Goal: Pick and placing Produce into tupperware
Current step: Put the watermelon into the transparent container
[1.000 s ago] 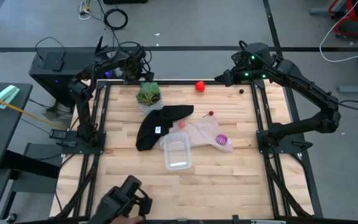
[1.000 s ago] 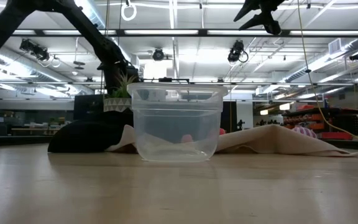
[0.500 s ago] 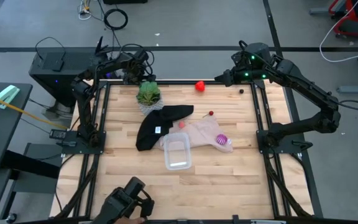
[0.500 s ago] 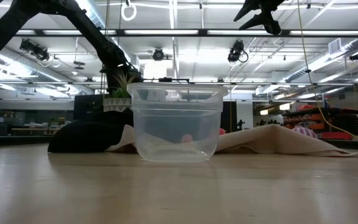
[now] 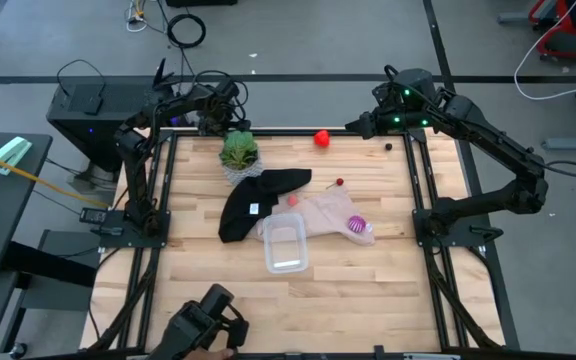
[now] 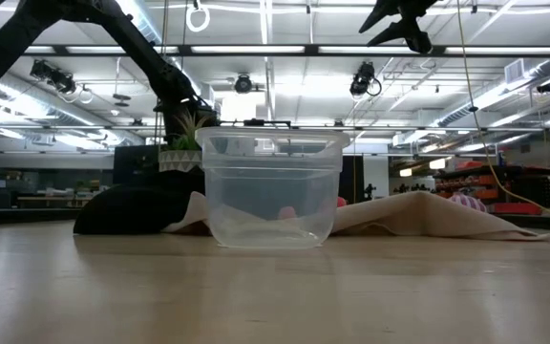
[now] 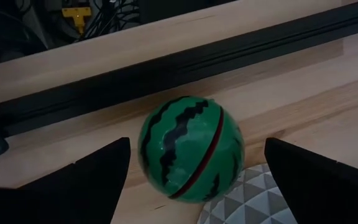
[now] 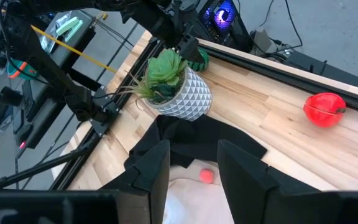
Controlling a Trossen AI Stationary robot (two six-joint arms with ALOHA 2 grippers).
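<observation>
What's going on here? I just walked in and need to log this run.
The left claw is open around the toy watermelon at the table's far edge, beside the potted plant. The right claw waits open above the far right corner. The tupperware looks empty; the red fruit lies untouched.

My left gripper (image 7: 191, 168) straddles the watermelon (image 7: 190, 148) behind the potted plant (image 5: 238, 152) — tupperware (image 5: 285, 245) mid-table, on the cloth (image 5: 328, 214) edge.

Clear tupperware (image 5: 286, 245) upright mid-table; watermelon ball (image 7: 190, 148) by plant pot; red fruit (image 5: 322, 138) far edge.
</observation>
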